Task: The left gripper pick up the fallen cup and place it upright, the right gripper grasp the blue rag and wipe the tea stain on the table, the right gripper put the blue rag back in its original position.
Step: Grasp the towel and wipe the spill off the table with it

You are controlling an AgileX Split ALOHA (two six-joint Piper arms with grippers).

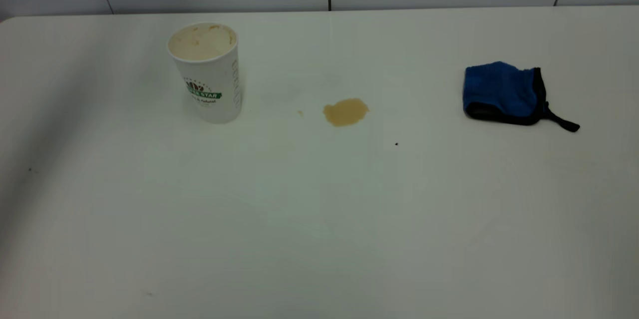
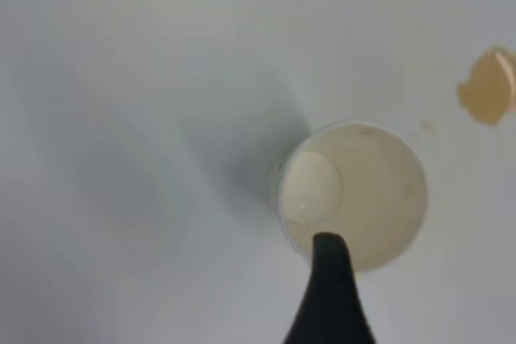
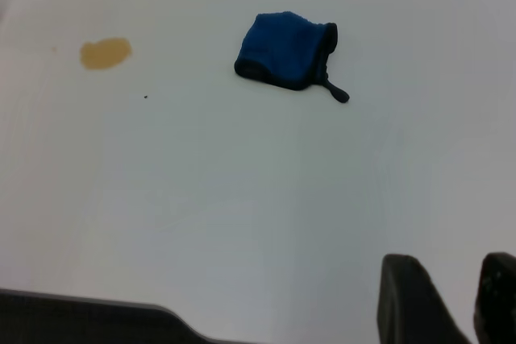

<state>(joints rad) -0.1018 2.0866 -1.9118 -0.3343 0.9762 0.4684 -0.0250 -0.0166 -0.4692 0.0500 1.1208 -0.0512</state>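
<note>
Already upright, the cup (image 1: 207, 73) stands on the white tabletop (image 1: 319, 219) toward the far left, its mouth open to the ceiling and its inside stained beige. A green banner logo faces the exterior camera. To the cup's right, well apart from it, lies the tea stain (image 1: 345, 112), a light-brown oval blotch, with a much smaller pale spot between the two. A tiny dark speck (image 1: 396, 144) sits nearer the camera, just right of the stain.

Farther right again, the blue rag (image 1: 504, 92) lies bunched on the tabletop, black edging along its near and right sides and a short black strap trailing off to the right. It touches neither the stain nor the cup.

Neither arm shows in the exterior view. From the left wrist camera, the left gripper (image 2: 330, 296) hangs directly above the cup (image 2: 355, 195), looking straight down into its mouth; only one dark finger tip is visible, so whether the jaws are open or closed cannot be told. It seems to be clear of the rim, though the view is poor. The stain (image 2: 488, 86) appears at that picture's edge.

The right gripper (image 3: 451, 300) is well away from the rag (image 3: 286, 50); its two dark fingers stand slightly apart with nothing between them.
</note>
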